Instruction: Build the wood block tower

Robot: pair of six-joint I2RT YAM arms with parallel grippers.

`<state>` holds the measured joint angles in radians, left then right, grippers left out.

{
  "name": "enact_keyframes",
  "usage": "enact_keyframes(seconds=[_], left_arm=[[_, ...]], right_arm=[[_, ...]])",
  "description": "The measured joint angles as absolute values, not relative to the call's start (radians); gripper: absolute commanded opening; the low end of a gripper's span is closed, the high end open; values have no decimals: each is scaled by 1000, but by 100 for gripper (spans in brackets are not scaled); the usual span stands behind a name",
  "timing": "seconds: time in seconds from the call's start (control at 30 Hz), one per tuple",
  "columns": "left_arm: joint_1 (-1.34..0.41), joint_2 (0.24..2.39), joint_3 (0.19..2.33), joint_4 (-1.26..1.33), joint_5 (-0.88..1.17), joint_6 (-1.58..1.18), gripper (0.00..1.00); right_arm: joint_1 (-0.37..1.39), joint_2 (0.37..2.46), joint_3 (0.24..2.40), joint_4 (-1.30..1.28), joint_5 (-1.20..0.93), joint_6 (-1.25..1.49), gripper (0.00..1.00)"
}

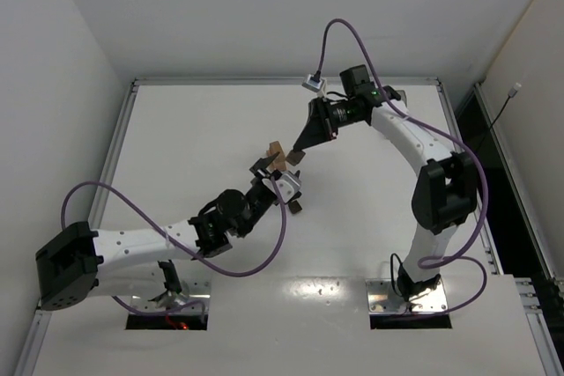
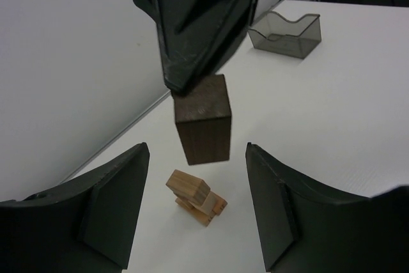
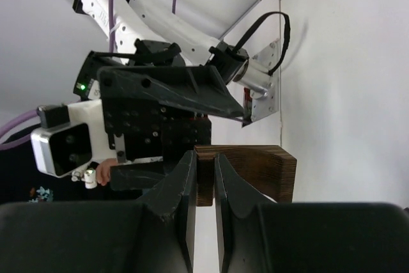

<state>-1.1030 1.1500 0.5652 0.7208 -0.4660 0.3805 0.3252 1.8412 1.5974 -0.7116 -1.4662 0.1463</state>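
The wood block tower [image 2: 195, 197] is a small stack of light tan blocks on the white table; it also shows in the top view [image 1: 276, 154]. My left gripper [image 2: 198, 158] is open and empty, in the air well above the stack and clear of it. My right gripper [image 3: 204, 164] is shut on a dark brown block [image 3: 255, 171] that looks arch-shaped. In the left wrist view it holds this block [image 2: 203, 119] in the air above and in front of the stack. In the top view both grippers meet at mid table, left [image 1: 278, 175] and right [image 1: 296, 157].
A clear grey plastic bin [image 2: 284, 33] stands on the table beyond the stack. A small dark piece [image 1: 298, 207] lies by the left gripper. White walls and a metal rail [image 1: 282, 81] border the table.
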Motion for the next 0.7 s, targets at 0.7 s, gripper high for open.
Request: enact_keyframes(seconds=[0.7], left_arm=[[-1071,1183,587,757,-414,356,27]], right_arm=[[364,1841,1594,-762,-1467,103,0]])
